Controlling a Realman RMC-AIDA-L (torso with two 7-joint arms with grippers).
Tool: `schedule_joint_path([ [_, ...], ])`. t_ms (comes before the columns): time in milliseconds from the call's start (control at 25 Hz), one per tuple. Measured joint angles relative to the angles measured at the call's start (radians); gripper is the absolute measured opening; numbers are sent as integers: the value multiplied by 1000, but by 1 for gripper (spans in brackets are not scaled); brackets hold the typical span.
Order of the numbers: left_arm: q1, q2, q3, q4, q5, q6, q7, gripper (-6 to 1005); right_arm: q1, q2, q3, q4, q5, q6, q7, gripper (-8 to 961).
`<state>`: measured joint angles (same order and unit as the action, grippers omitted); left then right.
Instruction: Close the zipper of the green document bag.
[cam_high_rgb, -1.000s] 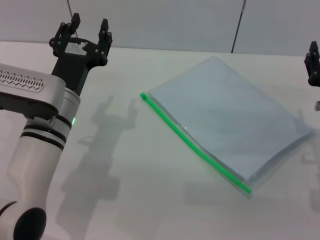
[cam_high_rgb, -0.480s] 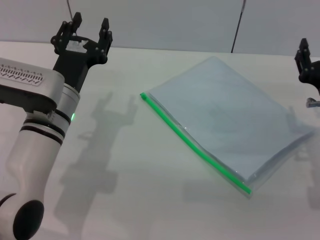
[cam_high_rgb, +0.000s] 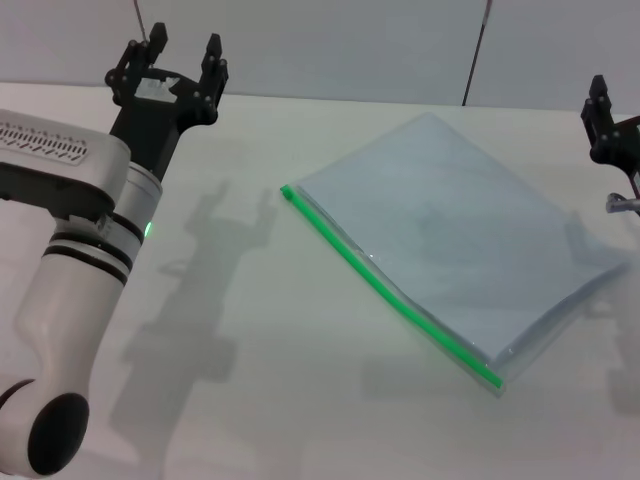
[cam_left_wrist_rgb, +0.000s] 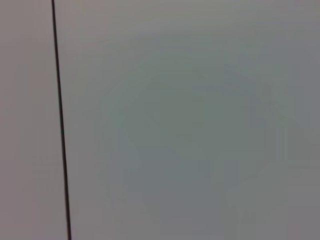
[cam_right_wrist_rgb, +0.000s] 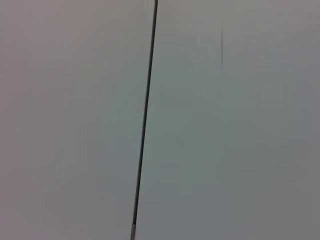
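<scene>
The green document bag lies flat mid-right on the table; its slider is too small to place; left claw spread wide upper left, holding nothing; right claw at right edge, grip unclear.

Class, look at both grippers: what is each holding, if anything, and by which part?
Nothing is held. The left gripper is open in the air, away from the document bag; the right gripper touches nothing.

Bright even light; soft arm shadow on table; wrist views blurred, featureless.
</scene>
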<state>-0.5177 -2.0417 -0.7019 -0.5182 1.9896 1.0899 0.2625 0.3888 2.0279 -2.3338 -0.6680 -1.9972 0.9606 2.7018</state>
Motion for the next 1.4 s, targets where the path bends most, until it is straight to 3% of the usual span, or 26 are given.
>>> schedule_joint_path([
  [1400, -24, -2, 1, 11, 1, -84, -12, 604, 14, 0, -12, 28, 0, 0, 1, 616],
])
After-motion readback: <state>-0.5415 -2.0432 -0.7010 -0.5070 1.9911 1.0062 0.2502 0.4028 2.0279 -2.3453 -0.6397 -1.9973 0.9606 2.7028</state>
